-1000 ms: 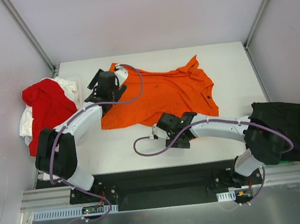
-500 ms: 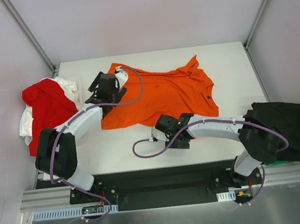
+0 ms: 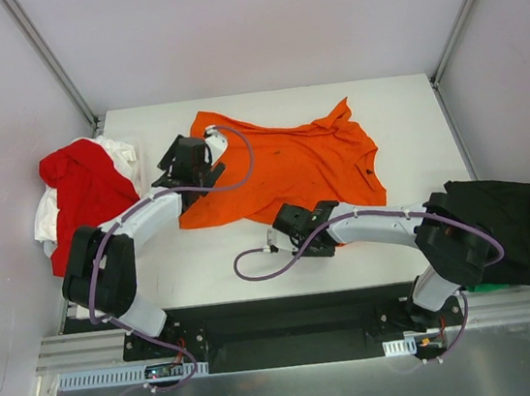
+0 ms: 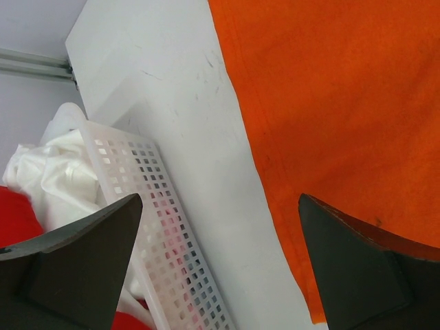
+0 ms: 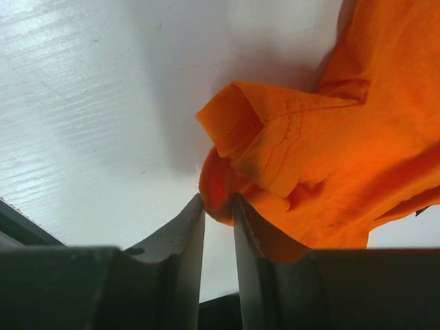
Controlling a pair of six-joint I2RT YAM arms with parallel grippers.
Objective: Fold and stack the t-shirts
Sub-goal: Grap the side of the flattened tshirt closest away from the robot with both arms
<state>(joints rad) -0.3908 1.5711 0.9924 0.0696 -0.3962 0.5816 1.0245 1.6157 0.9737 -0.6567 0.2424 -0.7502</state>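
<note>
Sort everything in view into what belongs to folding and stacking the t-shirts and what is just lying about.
Belongs to the job:
orange t-shirt, spread on the table
red t-shirt and white t-shirt, heaped at the left
black t-shirt, bunched at the right

Just there:
white plastic basket, at the red and white heap
purple cables on the arms
</note>
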